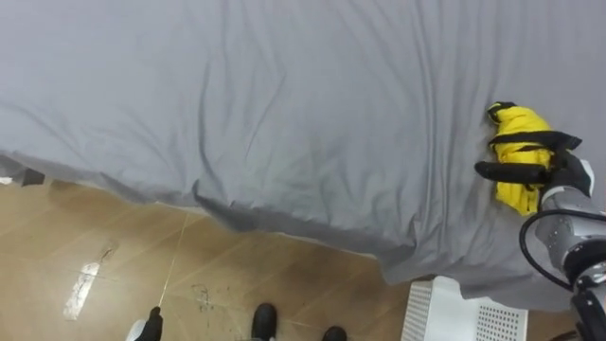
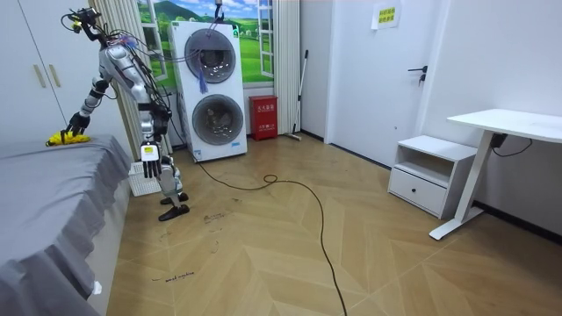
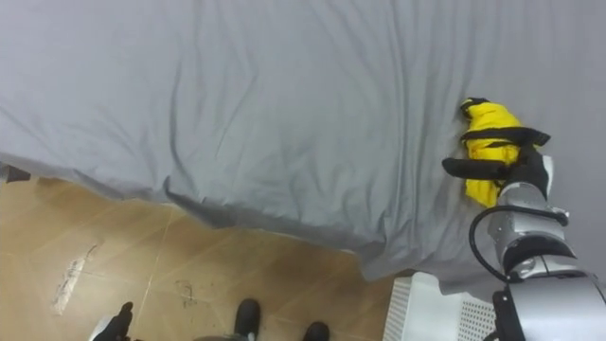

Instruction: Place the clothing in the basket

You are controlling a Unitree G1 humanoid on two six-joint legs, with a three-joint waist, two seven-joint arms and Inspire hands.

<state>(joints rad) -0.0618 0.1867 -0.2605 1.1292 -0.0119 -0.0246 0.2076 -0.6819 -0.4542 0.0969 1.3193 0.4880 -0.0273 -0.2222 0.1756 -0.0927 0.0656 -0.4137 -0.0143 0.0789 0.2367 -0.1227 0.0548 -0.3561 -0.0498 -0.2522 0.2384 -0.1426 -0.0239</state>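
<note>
A crumpled yellow garment (image 1: 519,128) lies on the grey bed (image 1: 284,114) near its right side. My right hand (image 1: 559,175) rests on the garment, open: the fingers run straight across its top and the thumb lies along its lower part, with the cloth between them. A white slatted basket (image 1: 454,313) stands on the floor against the bed's edge, just below that hand. My left hand (image 1: 142,330) hangs open by my side over the floor. In the room view I stand at the bedside with the right arm stretched over to the garment (image 2: 63,138).
The grey sheet hangs over the bed's edge but stops short of the wooden floor (image 1: 114,256). Behind me stand two stacked washing machines (image 2: 215,88), with a white cabinet (image 2: 430,175) and a white desk (image 2: 509,123) farther off on the room view's right.
</note>
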